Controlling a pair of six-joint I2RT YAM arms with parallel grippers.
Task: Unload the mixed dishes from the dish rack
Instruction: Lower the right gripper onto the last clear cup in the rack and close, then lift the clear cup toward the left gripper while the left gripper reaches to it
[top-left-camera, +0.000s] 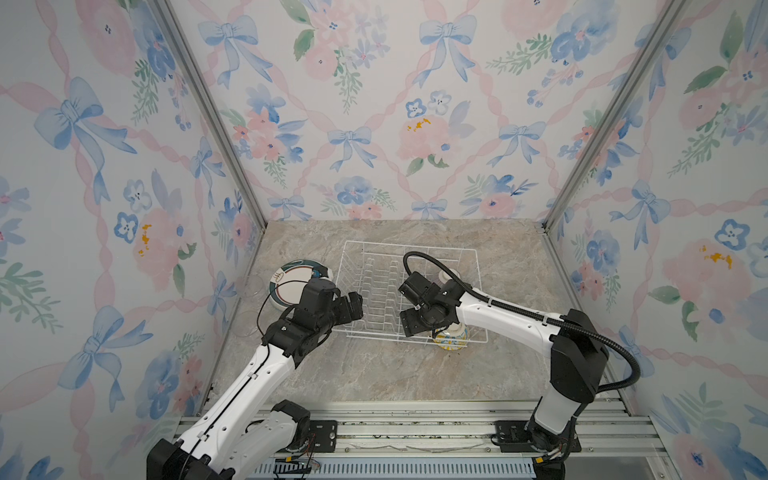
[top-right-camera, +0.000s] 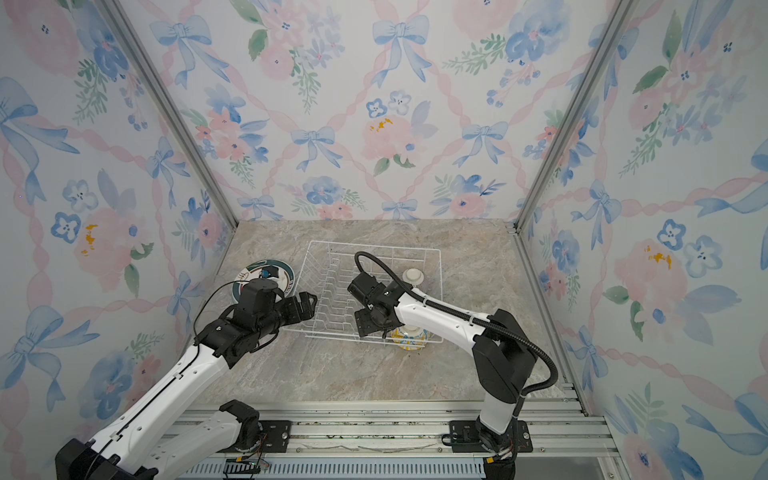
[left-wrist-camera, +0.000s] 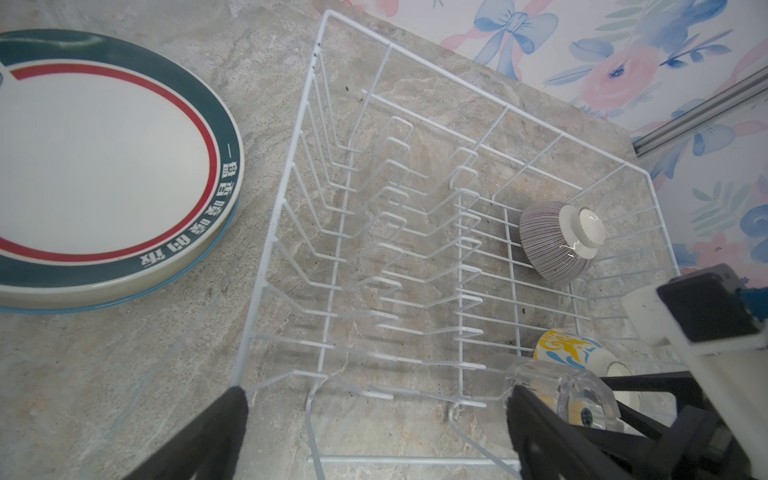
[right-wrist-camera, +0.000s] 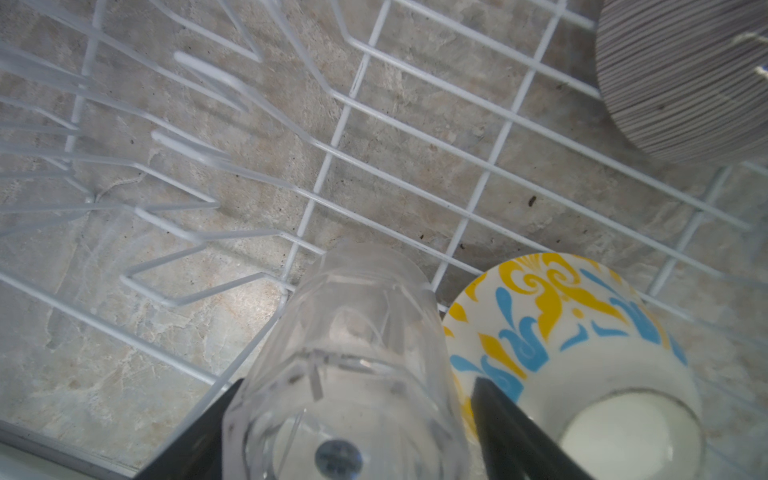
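Countertop (top-left-camera: 374, 365): left end effector (left-wrist-camera: 376, 392) gapes at rack (top-left-camera: 374, 286) rim, right end effector (right-wrist-camera: 357, 382) straddles cup (right-wrist-camera: 357, 324), grip unclear.

The far wall (top-left-camera: 374, 124), the left wall (top-left-camera: 83, 208) and the right wall (top-left-camera: 685, 208) are all covered in the same pale paper. It has blue bows, pink and blue flowers, green leaves and pink ribbons that cross each other in diamond shapes. A shiny grey left post (top-left-camera: 210, 116) and a right post (top-left-camera: 613, 112) just like it run up the far corners where the walls meet. The floor of this little room is a flat table top (top-left-camera: 374, 365) that looks like grey and tan stone, and along its near edge lies a wide silver metal rail (top-left-camera: 415, 432) with long grooves.
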